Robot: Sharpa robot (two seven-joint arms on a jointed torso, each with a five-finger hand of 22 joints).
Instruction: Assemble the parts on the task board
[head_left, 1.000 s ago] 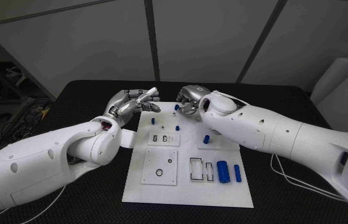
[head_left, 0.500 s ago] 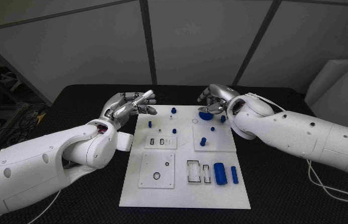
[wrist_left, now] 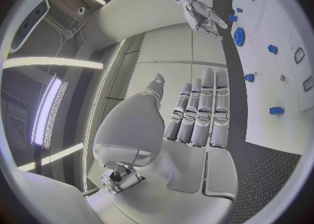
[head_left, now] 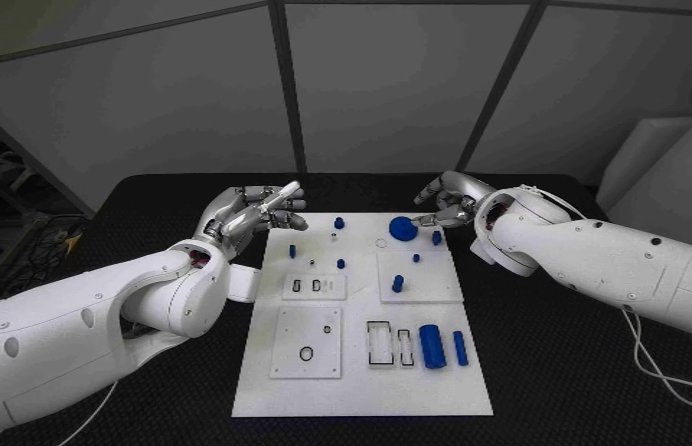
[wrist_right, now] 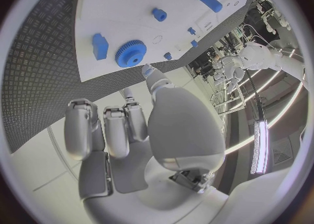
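The white task board [head_left: 361, 386] lies in the middle of the black table. A blue gear [head_left: 402, 228] sits flat near its far edge, with a small blue block [head_left: 437, 237] beside it. Small blue pegs [head_left: 340, 263] stand further in, and a thick blue cylinder [head_left: 433, 346] and a thin one [head_left: 460, 347] lie at the near right. My right hand [head_left: 447, 201] hovers just beyond the gear with fingers curled, holding nothing. My left hand [head_left: 257, 211] is off the board's far left corner, fingers stretched out and empty. The gear [wrist_right: 130, 54] and block [wrist_right: 99, 46] lie in front of my right hand [wrist_right: 131, 130].
Two rectangular slots [head_left: 381, 344] sit left of the cylinders, and a dark ring [head_left: 307, 353] marks the near left plate. Black table [head_left: 577, 366] surrounds the board. A grey panelled wall rises behind the table.
My right hand has drawn back to the right, off the far part of the board, and the blue gear now lies uncovered. The left hand has barely moved. The camera view shifted.
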